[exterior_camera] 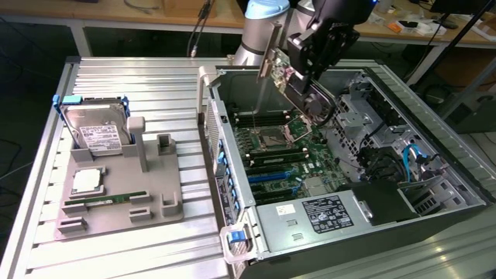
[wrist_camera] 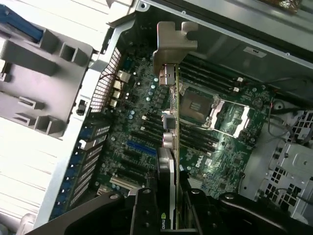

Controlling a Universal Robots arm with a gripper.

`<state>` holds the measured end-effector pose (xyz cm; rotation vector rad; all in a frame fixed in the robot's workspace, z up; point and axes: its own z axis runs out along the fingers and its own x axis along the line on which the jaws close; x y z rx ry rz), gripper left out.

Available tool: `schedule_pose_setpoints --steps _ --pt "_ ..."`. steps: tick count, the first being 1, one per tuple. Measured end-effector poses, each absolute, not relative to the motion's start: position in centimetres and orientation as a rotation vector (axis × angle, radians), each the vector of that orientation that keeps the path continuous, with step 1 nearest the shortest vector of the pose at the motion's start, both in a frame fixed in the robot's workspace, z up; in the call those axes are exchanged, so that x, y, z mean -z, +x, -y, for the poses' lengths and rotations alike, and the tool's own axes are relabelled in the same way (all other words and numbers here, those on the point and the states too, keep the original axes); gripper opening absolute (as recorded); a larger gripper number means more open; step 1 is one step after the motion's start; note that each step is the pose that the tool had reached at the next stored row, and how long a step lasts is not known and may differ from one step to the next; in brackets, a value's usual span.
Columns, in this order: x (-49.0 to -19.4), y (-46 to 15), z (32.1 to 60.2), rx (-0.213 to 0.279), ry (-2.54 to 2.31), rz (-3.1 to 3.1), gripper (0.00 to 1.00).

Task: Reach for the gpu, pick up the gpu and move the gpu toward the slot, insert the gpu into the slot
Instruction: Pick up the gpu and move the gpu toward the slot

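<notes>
**A:** Gripping the gpu point(wrist_camera: 168, 161). Fingers point(wrist_camera: 145, 211) are clamped on its two faces, and the gripper point(wrist_camera: 169, 205) hangs over the open case point(exterior_camera: 211, 125).

**B:** Where's the card against the slot point(exterior_camera: 271, 174)?

**A:** It's in the air, tilted, with the silvery bracket point(exterior_camera: 271, 63) toward the case's far wall. It's clear of the slot, above the socket end of the motherboard point(exterior_camera: 291, 148).

**B:** Other holders?

**A:** There's a grey fixture point(exterior_camera: 155, 197) at the exterior view's left. The hard drive point(exterior_camera: 97, 132) stands leaning in its cradle, a square chip point(exterior_camera: 87, 181) lies flat, and the memory stick point(exterior_camera: 108, 199) sits in a groove.

**B:** Surface, room?

**A:** Ribbed aluminium table point(exterior_camera: 132, 75), with a wooden bench point(exterior_camera: 116, 11) behind it carrying cables.

**B:** Any difference between views?

**A:** The wrist view has the card edge-on with the blue slot just beside its line — I can't tell the height from it. The exterior view gives the card's broad side and the gap down to the board.
</notes>
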<state>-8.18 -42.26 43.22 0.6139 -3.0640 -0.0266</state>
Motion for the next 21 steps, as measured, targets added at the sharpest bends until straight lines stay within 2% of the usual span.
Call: schedule_pose_setpoints --steps 11,21 --pt "-43.14 -7.89 42.26 0.024 0.887 2.995 0.27" --pt "-42.93 -7.64 42.23 0.026 0.669 3.052 0.27"
